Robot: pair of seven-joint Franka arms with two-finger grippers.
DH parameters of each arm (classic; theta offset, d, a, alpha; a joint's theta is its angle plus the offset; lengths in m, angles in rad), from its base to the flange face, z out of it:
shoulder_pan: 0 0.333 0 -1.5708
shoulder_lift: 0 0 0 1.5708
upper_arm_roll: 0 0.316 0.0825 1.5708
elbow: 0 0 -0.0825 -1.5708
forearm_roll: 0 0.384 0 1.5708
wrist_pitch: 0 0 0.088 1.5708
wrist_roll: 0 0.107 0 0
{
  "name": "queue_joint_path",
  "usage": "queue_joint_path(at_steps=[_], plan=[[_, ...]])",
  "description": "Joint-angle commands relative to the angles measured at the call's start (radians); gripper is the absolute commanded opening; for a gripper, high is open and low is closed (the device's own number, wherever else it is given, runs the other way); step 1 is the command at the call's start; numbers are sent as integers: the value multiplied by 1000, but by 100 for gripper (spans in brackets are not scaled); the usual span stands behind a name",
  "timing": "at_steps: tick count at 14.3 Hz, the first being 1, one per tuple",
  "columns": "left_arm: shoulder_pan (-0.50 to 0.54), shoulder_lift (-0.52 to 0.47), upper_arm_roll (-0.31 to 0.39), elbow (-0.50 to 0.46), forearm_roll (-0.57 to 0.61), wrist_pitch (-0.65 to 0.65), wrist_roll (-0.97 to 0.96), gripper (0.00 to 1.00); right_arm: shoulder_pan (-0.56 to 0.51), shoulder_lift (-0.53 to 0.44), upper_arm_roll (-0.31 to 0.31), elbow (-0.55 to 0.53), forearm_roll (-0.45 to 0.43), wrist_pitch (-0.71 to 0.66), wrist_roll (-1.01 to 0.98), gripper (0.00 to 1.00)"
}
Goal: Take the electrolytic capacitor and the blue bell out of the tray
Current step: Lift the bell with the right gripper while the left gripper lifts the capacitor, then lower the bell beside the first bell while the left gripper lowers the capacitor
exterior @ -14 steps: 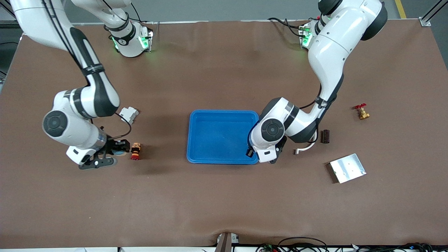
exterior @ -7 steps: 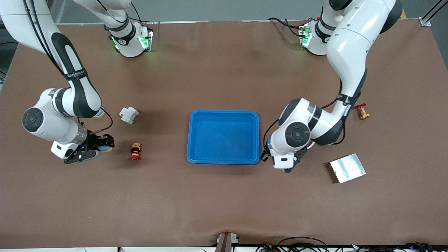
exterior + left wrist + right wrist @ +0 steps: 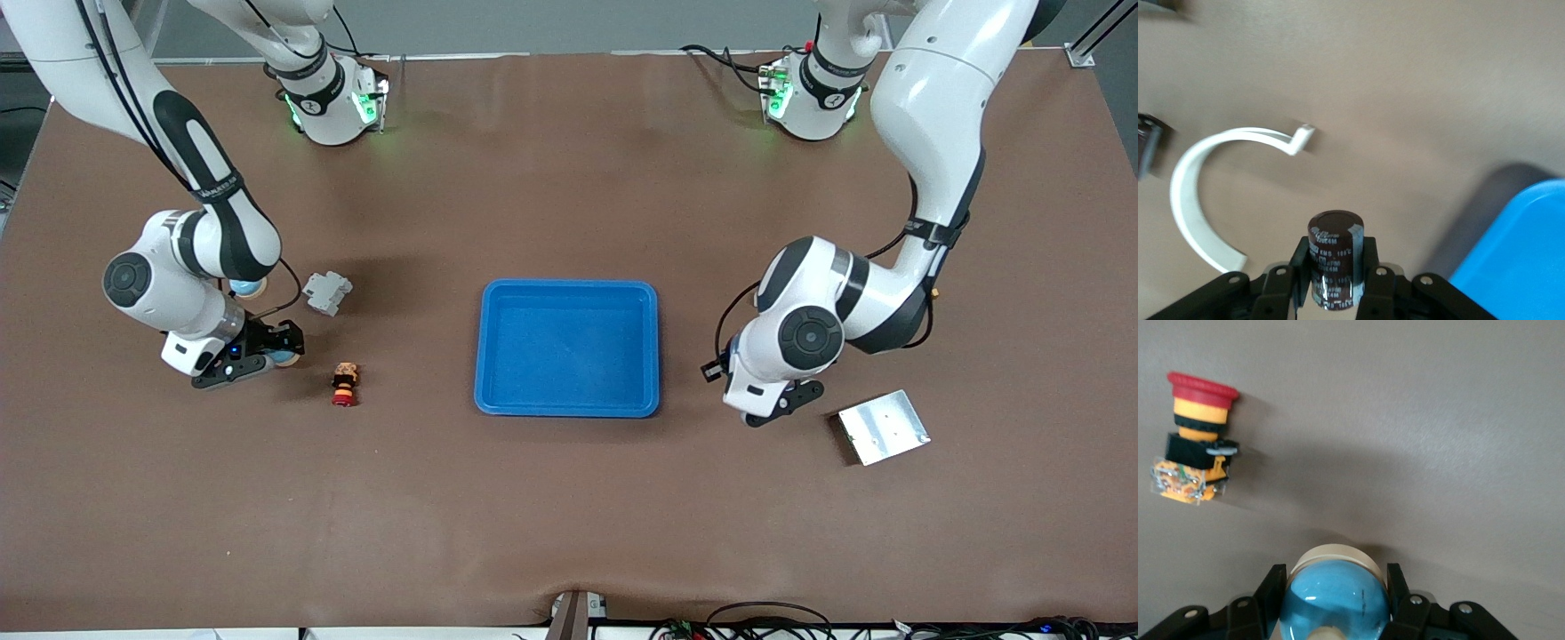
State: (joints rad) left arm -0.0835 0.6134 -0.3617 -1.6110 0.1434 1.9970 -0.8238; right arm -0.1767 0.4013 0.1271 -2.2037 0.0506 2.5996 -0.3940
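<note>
One capacitor (image 3: 1333,257) in left fingers (image 3: 1368,270), one bell (image 3: 1336,599) in right fingers (image 3: 1269,592), one tray (image 3: 569,289)

The blue tray (image 3: 569,348) lies on the brown table (image 3: 569,498). The right gripper (image 3: 267,351) is up over the table toward the right arm's end from the tray, with a pale blue bell (image 3: 284,357) between its fingers. Near it on the table stand a red and yellow push button (image 3: 344,384) and a grey block (image 3: 326,292). The left gripper (image 3: 716,369) hangs over the table just beside the tray, at the left arm's end. A metal plate (image 3: 883,427) lies further toward that end.
</note>
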Motion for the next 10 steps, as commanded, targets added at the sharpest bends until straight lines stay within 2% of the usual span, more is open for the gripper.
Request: queue_joint_path(at_steps=[1, 4, 10], plan=[[42, -87, -6, -113, 2, 52, 182, 6, -17, -29, 14, -37, 17, 14, -26, 0], [63, -98, -6, -162, 2, 134, 303, 7, -17, -9, 14, -36, 8, 14, -28, 0], [74, -118, -3, -282, 10, 223, 327, 5, -26, 7, 8, -34, 2, 46, -80, 0]])
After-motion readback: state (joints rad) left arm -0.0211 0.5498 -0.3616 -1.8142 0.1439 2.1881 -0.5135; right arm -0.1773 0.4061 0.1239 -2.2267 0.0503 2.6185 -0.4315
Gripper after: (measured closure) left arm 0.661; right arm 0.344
